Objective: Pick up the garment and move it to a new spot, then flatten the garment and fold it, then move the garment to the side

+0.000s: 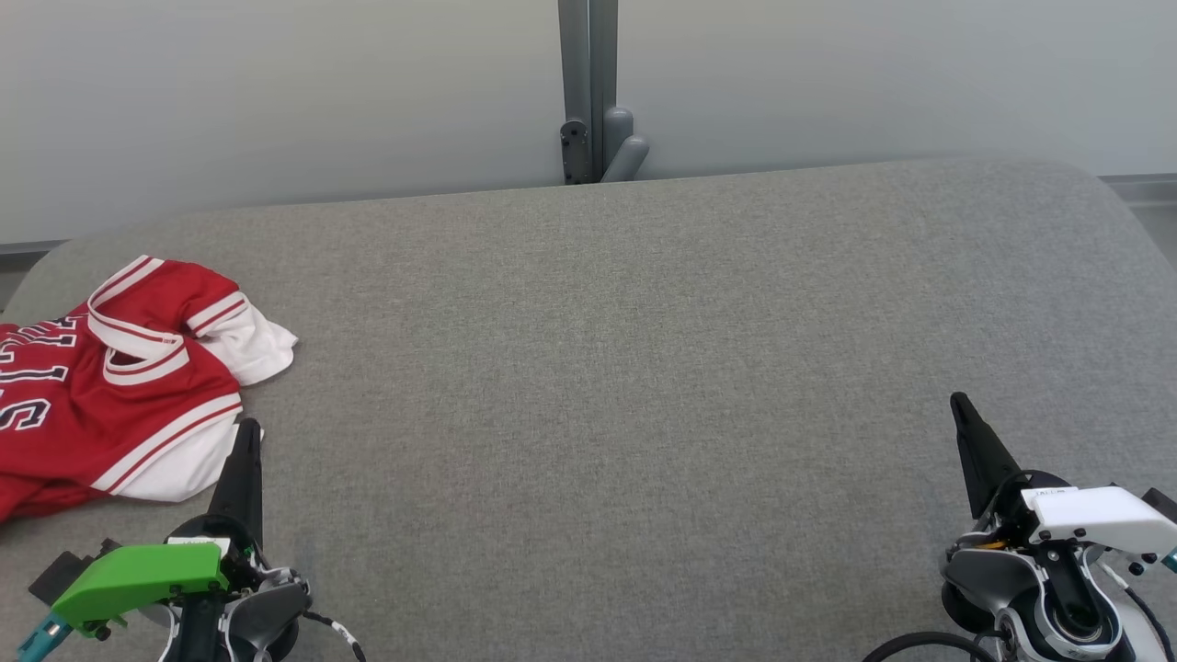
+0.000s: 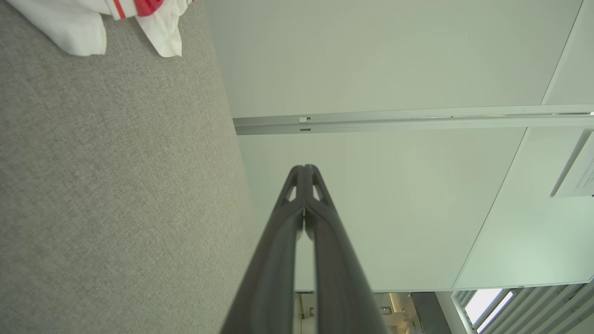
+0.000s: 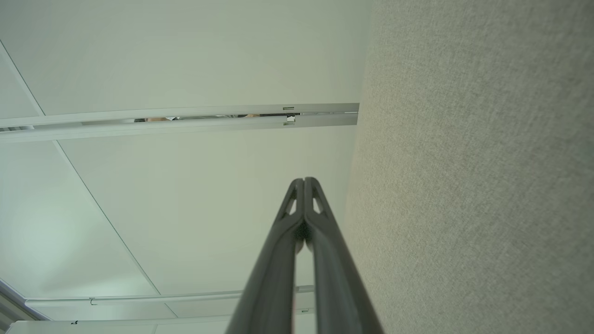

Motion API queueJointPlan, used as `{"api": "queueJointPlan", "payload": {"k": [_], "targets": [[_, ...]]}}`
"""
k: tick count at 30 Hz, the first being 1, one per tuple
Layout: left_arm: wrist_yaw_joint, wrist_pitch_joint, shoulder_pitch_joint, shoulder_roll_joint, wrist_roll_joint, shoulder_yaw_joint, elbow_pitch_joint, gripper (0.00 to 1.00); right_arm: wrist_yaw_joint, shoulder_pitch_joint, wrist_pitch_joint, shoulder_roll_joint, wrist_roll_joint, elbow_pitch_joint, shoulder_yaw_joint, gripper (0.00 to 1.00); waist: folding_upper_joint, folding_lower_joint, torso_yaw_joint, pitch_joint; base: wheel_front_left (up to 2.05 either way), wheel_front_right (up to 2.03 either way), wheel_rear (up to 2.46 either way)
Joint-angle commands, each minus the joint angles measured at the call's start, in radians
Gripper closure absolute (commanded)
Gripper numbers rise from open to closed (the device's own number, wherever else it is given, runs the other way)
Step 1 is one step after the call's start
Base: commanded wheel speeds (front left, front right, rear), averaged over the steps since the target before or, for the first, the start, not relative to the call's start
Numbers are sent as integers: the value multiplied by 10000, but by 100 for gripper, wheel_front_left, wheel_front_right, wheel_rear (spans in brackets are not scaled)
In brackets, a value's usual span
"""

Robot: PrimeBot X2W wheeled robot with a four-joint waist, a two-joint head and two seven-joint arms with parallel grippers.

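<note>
The garment is a red jersey with white trim and white sleeves, lying rumpled at the left edge of the grey fabric surface. Its white sleeve ends show at the top left of the left wrist view. My left gripper is shut, empty, its tip just beside the garment's lower white hem. In its own wrist view the left gripper has both fingers pressed together. My right gripper stands shut and empty at the lower right, far from the garment, fingers together.
A pale wall runs behind the surface, with a grey vertical post and bracket at the middle back. The surface's rounded far corners sit at left and right.
</note>
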Motion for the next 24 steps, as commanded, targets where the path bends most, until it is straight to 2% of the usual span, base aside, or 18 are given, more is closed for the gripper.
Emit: {"api": "queueJointPlan", "payload": {"k": [1,24], "targets": [[-41,4,-147,8,65,32,-29,100,4,-96,23,-46,54,12,-2,100,0,0,0,0,0,0,0],[-41,3,-146,8,65,31,-29,100,4,-97,23,-46,54,12,-2,100,0,0,0,0,0,0,0]]}}
